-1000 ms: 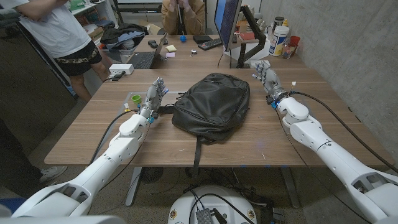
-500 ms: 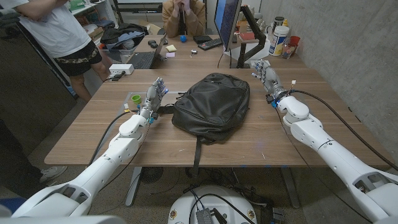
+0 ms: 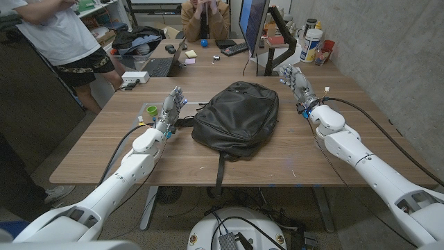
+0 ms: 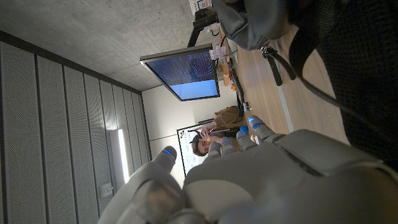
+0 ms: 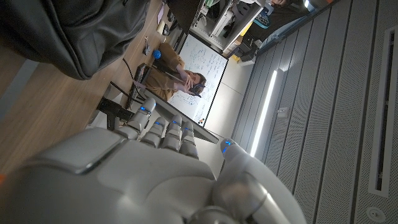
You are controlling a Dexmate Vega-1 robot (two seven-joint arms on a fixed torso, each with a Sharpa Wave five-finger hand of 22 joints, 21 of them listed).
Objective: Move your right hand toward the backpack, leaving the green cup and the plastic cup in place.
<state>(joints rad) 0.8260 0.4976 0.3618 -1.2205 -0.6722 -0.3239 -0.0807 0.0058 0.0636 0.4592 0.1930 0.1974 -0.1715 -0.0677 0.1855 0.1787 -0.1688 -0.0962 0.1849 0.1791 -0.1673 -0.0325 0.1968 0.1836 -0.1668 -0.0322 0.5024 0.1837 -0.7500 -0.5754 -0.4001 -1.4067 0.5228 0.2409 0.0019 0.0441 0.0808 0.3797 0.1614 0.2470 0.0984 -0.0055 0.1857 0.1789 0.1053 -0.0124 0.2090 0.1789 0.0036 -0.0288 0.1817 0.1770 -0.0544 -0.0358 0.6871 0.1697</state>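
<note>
Nearest the robot, both white arms reach in over the near edge of the wooden counter (image 3: pixel 104 149). A black strap trails from the backpack over that near edge at the middle.

Next out, mid-counter, lies the black backpack (image 3: pixel 236 118), flat and slumped, taking up the centre. The left hand (image 3: pixel 171 109) stands just beside the backpack's left side, fingers together and pointing away from the robot, holding nothing; whether it actually touches the bag is not clear from above. In the left wrist view the back of that left hand (image 4: pixel 261 180) shows with fingers extended, and the backpack (image 4: pixel 348 68) close alongside it, a strap and zipper pull lying on the wood.

Left of the left hand, close to it, sits the green cup (image 3: pixel 151 110), upright on the counter.

On the right side, the right hand (image 3: pixel 296 85) is up off to the backpack's far right corner, near it but apart, with bare wood between. Fingers extended and loosely spread, released, nothing in it. The right wrist view shows the back of the right hand (image 5: pixel 155 168) with fingers straight, and the dark backpack (image 5: pixel 74 31) lying a little way off across the wood.

Farther back, a second desk carries a laptop (image 3: pixel 161 64), a monitor (image 3: pixel 254 28) and a cluster of bottles (image 3: pixel 313 43) at the far right. A person (image 3: pixel 202 15) sits behind it; another person (image 3: pixel 66 42) stands at far left.
</note>
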